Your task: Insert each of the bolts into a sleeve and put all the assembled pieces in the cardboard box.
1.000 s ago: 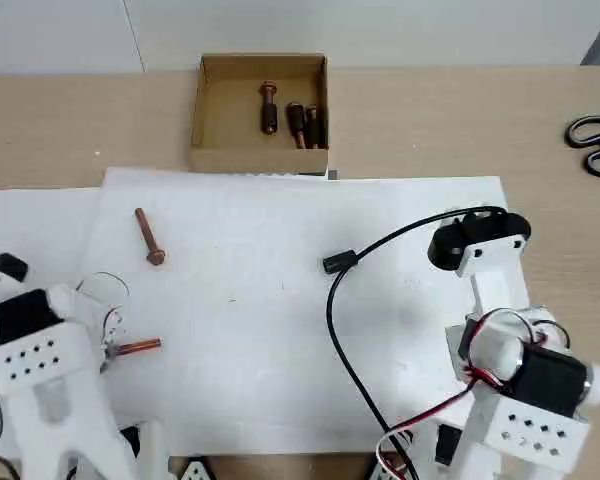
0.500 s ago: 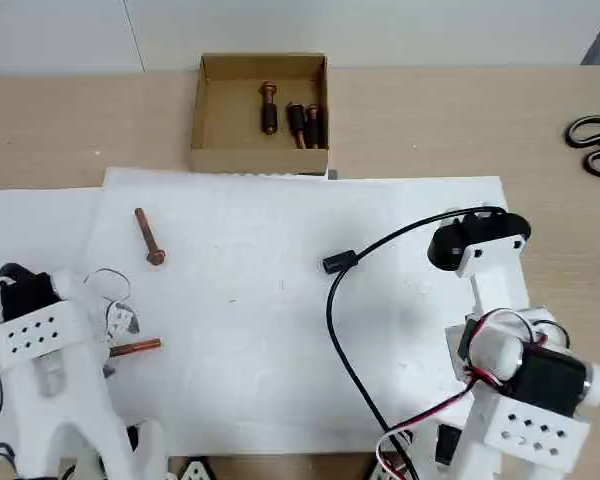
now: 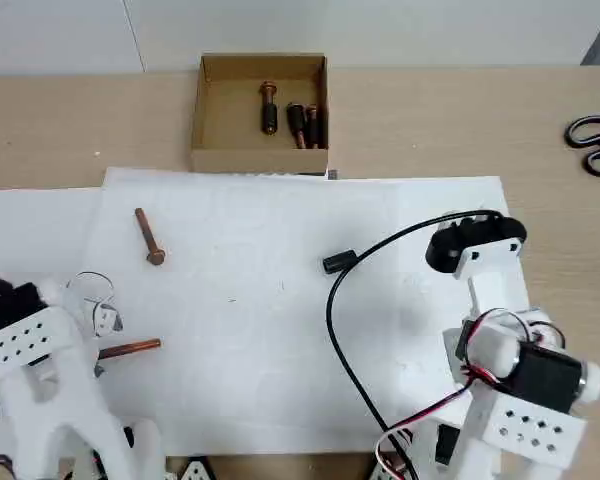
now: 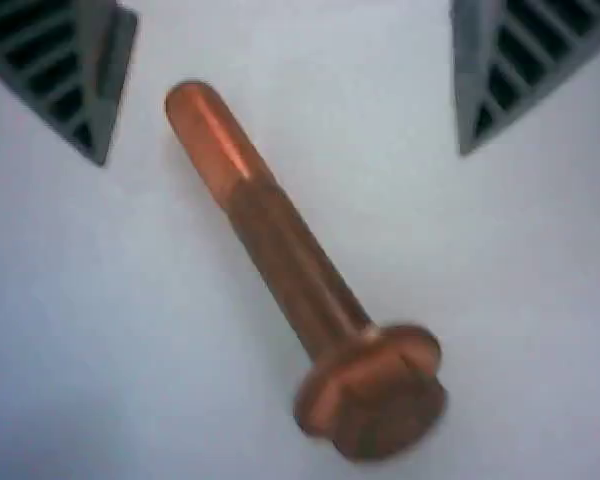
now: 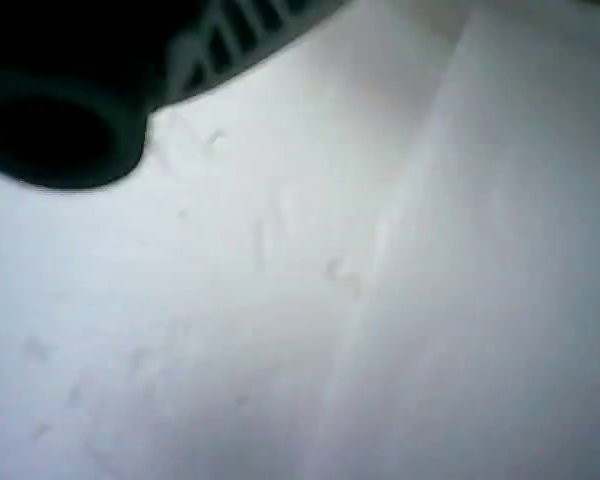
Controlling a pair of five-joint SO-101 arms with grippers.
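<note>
A copper bolt (image 4: 300, 290) lies flat on the white foam mat (image 3: 280, 330). My left gripper (image 4: 280, 145) hangs open over it, with a dark ribbed finger (image 4: 65, 70) on either side of the bolt's tip and neither touching it. The high view has this bolt (image 3: 132, 348) beside my left arm (image 3: 25, 345). A second bolt (image 3: 148, 237) lies farther back on the mat. My right gripper (image 3: 470, 248) is at the mat's right side, shut on a black sleeve (image 5: 60, 130). The cardboard box (image 3: 212, 110) at the back holds three assembled pieces (image 3: 292, 118).
A black cable (image 3: 332, 310) loops over the middle of the mat, with a small black cylinder (image 3: 339, 262) at its bend. Scissors (image 3: 595, 145) lie at the far right edge of the wooden table. Open mat lies between the two arms.
My left arm has shifted slightly toward the near left corner over the bolt. The bolt stays where it was, and the right arm has barely moved.
</note>
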